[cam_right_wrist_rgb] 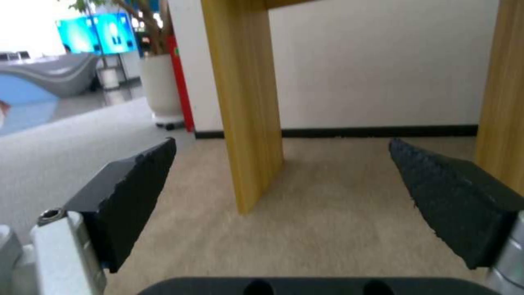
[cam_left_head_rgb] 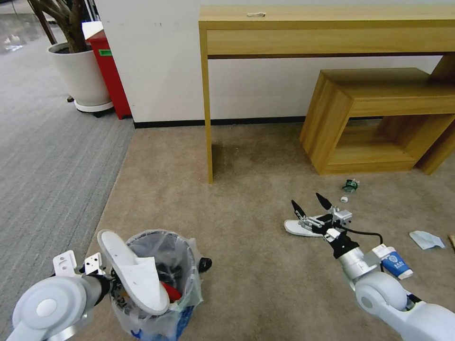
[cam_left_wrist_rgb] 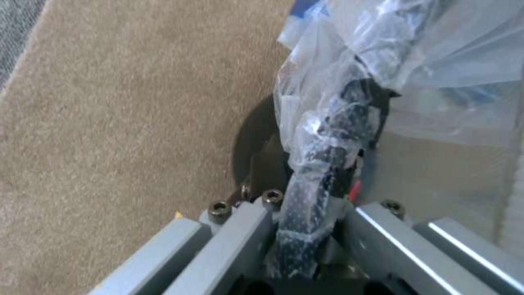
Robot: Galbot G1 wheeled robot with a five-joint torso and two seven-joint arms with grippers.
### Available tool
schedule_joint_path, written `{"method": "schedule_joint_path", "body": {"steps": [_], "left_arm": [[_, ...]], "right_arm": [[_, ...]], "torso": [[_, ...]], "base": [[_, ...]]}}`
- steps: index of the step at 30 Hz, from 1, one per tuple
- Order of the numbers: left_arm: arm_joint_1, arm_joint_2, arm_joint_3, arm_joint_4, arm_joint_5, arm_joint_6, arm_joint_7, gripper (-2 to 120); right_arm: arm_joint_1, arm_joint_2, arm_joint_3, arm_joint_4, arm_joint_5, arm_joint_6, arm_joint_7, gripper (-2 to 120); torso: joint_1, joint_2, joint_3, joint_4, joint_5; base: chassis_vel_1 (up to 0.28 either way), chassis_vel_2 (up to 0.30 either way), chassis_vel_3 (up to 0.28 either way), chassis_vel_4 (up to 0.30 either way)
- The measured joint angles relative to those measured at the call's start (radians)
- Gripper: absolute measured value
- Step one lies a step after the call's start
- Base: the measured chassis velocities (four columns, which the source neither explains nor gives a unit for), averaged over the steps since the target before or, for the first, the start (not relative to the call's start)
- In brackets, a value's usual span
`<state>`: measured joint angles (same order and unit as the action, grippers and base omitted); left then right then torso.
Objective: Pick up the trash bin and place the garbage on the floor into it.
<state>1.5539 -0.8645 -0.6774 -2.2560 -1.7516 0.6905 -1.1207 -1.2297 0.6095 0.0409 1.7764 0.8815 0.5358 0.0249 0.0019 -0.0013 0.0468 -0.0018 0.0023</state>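
Note:
The trash bin point(cam_left_head_rgb: 182, 265), a dark wire bin lined with a clear bag, is held above the beige floor point(cam_left_head_rgb: 256, 265) at the lower left. A white slipper point(cam_left_head_rgb: 135, 272) pokes out of it beside something red point(cam_left_head_rgb: 171, 292). My left gripper point(cam_left_head_rgb: 110, 279) is shut on the bin's bagged rim point(cam_left_wrist_rgb: 319, 180); the left wrist view shows the gripper point(cam_left_wrist_rgb: 311, 229) closed on it. Open, my right gripper point(cam_left_head_rgb: 306, 199) hovers high up and, in the head view, overlaps a second white slipper point(cam_left_head_rgb: 296, 228) lying on the floor. In the right wrist view this gripper point(cam_right_wrist_rgb: 282, 143) has its fingers point(cam_right_wrist_rgb: 136, 184) spread wide.
A blue-white paper cup point(cam_left_head_rgb: 397, 265) lies beside my right forearm, a tissue point(cam_left_head_rgb: 426, 239) and a stick point(cam_left_head_rgb: 452, 241) farther right. A crushed bottle point(cam_left_head_rgb: 350, 185) and white cap point(cam_left_head_rgb: 344, 199) lie near the low wooden shelf point(cam_left_head_rgb: 379, 118). The wooden table's leg point(cam_left_head_rgb: 207, 118) stands ahead.

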Motion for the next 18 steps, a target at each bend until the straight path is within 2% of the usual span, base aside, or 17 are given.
{"method": "schedule_joint_path", "body": {"steps": [4, 9, 18], "left_arm": [[0.0, 0.022, -0.001, 0.012, -0.064, 0.007, -0.03, 0], [-0.011, 0.041, -0.003, 0.007, -0.234, 0.015, -0.097, 0], [-0.003, 0.045, -0.002, -0.014, -0.31, 0.021, -0.124, 0]], "right_arm": [[-0.018, 0.002, -0.002, -0.011, -0.028, 0.005, 0.003, 99], [-0.041, 0.005, 0.005, -0.013, -0.048, 0.013, 0.004, 98], [-0.086, -0.007, 0.027, -0.021, -0.095, 0.003, 0.019, 97]], "torso": [[0.0, 0.0, 0.0, 0.0, 0.0], [0.0, 0.0, 0.0, 0.0, 0.0], [0.0, 0.0, 0.0, 0.0, 0.0]], "base": [[0.0, 0.0, 0.0, 0.0], [0.0, 0.0, 0.0, 0.0], [0.0, 0.0, 0.0, 0.0]]}}
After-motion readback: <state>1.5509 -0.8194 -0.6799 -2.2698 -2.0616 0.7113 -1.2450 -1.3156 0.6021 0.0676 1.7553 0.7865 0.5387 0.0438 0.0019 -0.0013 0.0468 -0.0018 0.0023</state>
